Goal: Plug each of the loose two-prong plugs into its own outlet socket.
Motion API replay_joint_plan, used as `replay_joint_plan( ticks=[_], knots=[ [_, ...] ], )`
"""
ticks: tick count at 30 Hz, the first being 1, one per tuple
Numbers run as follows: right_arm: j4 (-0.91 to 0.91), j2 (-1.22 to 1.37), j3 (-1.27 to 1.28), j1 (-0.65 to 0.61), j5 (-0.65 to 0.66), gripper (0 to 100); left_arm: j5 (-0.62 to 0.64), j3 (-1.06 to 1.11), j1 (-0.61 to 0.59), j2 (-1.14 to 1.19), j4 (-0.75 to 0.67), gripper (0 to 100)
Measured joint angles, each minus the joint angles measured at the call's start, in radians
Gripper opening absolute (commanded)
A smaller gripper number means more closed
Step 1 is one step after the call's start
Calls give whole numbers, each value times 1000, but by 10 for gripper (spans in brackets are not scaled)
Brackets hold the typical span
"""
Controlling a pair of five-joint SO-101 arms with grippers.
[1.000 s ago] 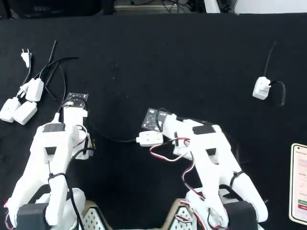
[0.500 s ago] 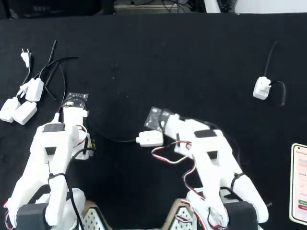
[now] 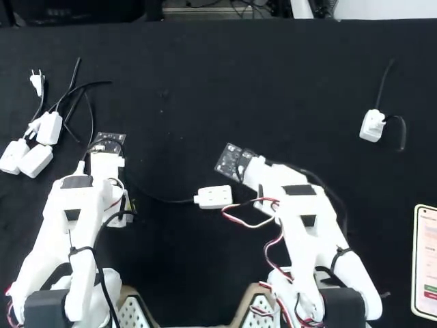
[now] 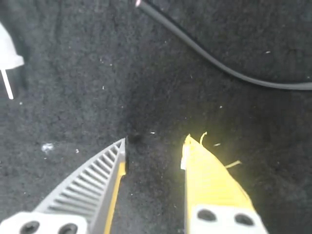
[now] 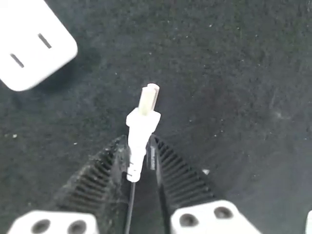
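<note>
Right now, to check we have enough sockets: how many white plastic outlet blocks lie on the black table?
5. Three white plastic blocks at the left edge: upper block, outer block, lower block; centre block between the arms; far-right block. The arms may hide more.

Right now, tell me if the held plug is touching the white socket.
Apart. In the right wrist view the plug, clamped in the right gripper, has bare black table between its tip and the socket.

The outlet socket (image 3: 214, 197) lies mid-table, seemingly adapters (image 3: 34, 160) far left, lone adapter (image 3: 372, 126) far right.
</note>
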Motion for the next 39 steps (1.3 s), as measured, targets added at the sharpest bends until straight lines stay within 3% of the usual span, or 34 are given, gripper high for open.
replay_joint_plan(
  ticks=[8,13,19,29,34,39],
  knots=[
    [304,-210,0,-11,-68,11,0,0,0,0,0,191],
    [505,-288,0,-152,-84,11,0,0,0,0,0,191],
    [491,-287,6,-267,-170,11,0,0,0,0,0,191],
    [394,-23,-52,-267,-252,19,0,0,-37,0,0,191],
    [394,-6,-64,-267,-290,93,0,0,-37,0,0,191],
    [387,-5,-64,-276,-308,60,0,0,-37,0,0,191]
  ],
)
